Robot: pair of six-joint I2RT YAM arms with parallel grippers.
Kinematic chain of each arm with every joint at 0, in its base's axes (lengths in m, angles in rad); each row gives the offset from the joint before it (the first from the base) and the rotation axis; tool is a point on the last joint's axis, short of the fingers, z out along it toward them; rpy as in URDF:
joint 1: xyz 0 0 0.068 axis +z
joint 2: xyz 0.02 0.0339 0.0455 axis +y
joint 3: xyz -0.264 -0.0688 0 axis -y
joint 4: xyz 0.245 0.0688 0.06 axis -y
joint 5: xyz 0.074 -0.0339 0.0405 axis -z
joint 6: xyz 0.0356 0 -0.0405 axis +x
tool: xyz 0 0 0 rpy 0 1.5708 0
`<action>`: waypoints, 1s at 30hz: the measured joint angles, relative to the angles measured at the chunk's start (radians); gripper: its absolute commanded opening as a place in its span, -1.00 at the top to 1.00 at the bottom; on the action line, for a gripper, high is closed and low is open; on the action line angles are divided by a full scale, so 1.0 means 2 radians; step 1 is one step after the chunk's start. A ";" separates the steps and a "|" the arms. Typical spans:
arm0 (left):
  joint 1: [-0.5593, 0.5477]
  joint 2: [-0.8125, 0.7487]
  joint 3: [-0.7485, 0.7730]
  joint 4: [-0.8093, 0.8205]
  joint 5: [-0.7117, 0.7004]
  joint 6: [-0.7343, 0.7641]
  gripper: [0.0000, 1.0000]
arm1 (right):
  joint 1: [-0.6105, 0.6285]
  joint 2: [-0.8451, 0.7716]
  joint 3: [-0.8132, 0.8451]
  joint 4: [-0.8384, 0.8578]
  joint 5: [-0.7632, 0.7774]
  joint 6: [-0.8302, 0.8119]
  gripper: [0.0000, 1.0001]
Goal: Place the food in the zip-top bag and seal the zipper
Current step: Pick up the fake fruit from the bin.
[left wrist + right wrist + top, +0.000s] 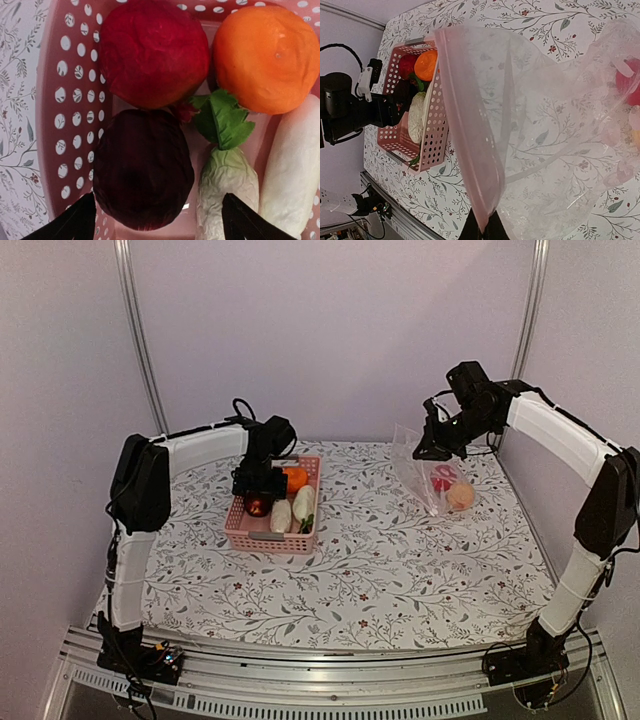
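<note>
The food in the pink basket (50, 100) is a dark purple piece (142, 170), a red piece (152, 52), an orange piece (267, 57) and two white radishes (227, 185), both with green leaves. My left gripper (160, 222) hangs open just over the basket, its fingers either side of the dark purple piece and holding nothing. At the right, my right gripper (482, 227) is shut on the pinkish zipper (465, 115), holding the mouth of the zip-top bag (545, 125) up off the table. A red piece (441, 478) and a pale orange piece (460, 496) lie inside the bag.
The basket (270, 537) stands left of centre on the flowered tablecloth (380, 560). Purple walls close in the back and both sides. A metal rail (330, 670) runs along the near edge by the arm bases.
</note>
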 measured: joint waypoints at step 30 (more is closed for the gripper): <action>0.014 -0.130 0.028 0.032 0.077 0.014 0.01 | 0.005 -0.002 -0.001 -0.011 0.000 0.005 1.00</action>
